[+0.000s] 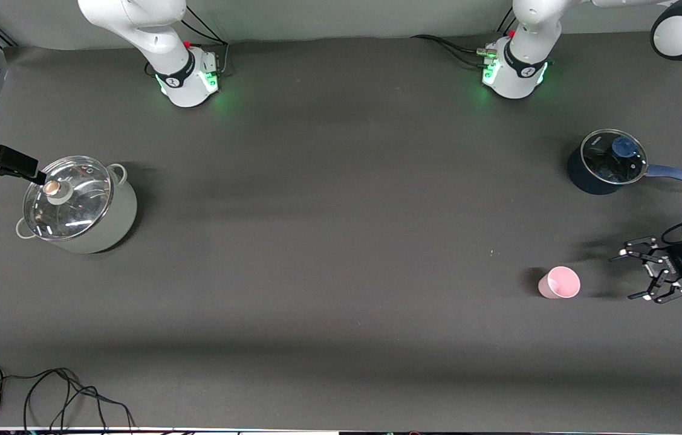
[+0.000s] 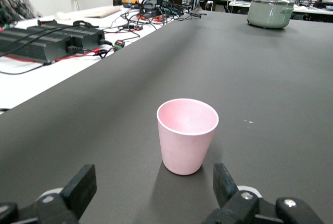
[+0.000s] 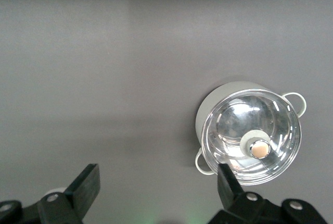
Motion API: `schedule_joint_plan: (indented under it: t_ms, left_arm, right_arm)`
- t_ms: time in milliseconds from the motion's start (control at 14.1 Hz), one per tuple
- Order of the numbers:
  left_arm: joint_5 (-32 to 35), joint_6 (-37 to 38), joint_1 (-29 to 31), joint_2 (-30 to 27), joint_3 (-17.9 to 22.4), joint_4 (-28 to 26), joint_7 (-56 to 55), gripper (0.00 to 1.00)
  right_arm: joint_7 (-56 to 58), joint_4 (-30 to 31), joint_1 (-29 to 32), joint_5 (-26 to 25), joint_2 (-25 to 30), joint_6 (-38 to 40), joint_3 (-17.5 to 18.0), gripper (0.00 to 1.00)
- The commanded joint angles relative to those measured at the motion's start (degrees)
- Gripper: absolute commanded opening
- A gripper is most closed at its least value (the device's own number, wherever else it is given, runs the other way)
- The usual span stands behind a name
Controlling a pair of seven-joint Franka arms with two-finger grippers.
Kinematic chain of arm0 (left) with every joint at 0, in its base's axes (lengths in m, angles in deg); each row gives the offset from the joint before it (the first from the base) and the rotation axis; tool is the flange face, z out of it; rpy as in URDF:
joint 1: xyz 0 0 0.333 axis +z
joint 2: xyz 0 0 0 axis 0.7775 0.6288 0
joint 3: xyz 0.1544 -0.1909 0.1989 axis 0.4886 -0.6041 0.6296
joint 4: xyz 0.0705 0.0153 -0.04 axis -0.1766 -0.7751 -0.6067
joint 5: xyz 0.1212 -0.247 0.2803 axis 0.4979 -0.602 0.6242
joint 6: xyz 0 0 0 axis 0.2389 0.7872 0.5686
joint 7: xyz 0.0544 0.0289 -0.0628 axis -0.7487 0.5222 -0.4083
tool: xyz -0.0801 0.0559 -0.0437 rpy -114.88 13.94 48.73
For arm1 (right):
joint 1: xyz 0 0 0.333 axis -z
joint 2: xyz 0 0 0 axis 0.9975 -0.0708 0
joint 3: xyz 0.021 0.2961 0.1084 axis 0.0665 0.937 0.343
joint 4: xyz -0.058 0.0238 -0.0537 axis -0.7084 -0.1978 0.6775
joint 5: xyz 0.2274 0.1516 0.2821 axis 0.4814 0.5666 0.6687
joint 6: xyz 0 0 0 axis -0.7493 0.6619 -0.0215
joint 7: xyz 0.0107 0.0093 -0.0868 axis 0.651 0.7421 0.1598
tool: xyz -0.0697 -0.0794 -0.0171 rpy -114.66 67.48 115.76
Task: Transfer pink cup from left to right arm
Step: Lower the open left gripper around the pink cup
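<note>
The pink cup (image 1: pixel 558 283) stands upright and empty on the dark table, toward the left arm's end. My left gripper (image 1: pixel 626 277) is low over the table beside the cup, open, its claw fingers pointing at it with a short gap between. In the left wrist view the cup (image 2: pixel 187 135) stands just ahead of the spread fingers of my left gripper (image 2: pixel 154 182), untouched. My right gripper (image 1: pixel 26 169) hangs high beside the lidded pot at the right arm's end. In the right wrist view it (image 3: pixel 158 182) is open and empty.
A pale green pot with a glass lid (image 1: pixel 78 205) stands at the right arm's end and shows in the right wrist view (image 3: pixel 250 135). A dark blue saucepan with a glass lid (image 1: pixel 607 162) stands farther from the front camera than the cup. Loose cables (image 1: pixel 45 393) lie at the table's front edge.
</note>
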Motion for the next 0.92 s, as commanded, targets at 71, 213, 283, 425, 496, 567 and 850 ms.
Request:
schedule_joint_plan:
  t_ms: [71,213,283,425,496,567,850]
  left_arm:
    - [-5.1,-3.4,-0.6,0.5,-0.6,-3.4,10.3,1.00]
    - [-6.9,-5.3,-1.1,1.2,-1.6,-5.0,13.8,1.00]
    - [-7.5,-6.8,-1.6,1.2,-1.9,-5.9,15.1,1.00]
    - [-7.9,-8.5,-2.2,1.2,-2.4,-7.1,15.5,1.00]
    - [-8.0,-8.8,-2.7,1.6,-2.4,-7.6,15.5,1.00]
    - [-8.0,-8.8,-2.8,2.3,-2.4,-7.7,15.5,1.00]
    - [-8.2,-9.5,-4.3,3.8,-2.4,-8.1,15.4,1.00]
  right_arm:
    - [0.4,-1.7,-0.2,0.9,-0.8,1.1,-0.2,1.00]
    - [0.4,-1.7,-0.2,0.9,-0.8,1.1,-0.2,1.00]
    - [0.4,-1.7,-0.1,0.9,-0.8,1.1,-0.2,1.00]
    - [0.4,-1.7,-0.2,0.8,-0.8,1.1,-0.2,1.00]
    - [0.4,-1.7,-0.2,0.9,-0.8,1.1,-0.2,1.00]
    - [0.4,-1.7,-0.2,0.9,-0.8,1.1,-0.2,1.00]
    - [0.4,-1.7,-0.2,0.9,-0.8,1.1,-0.2,1.00]
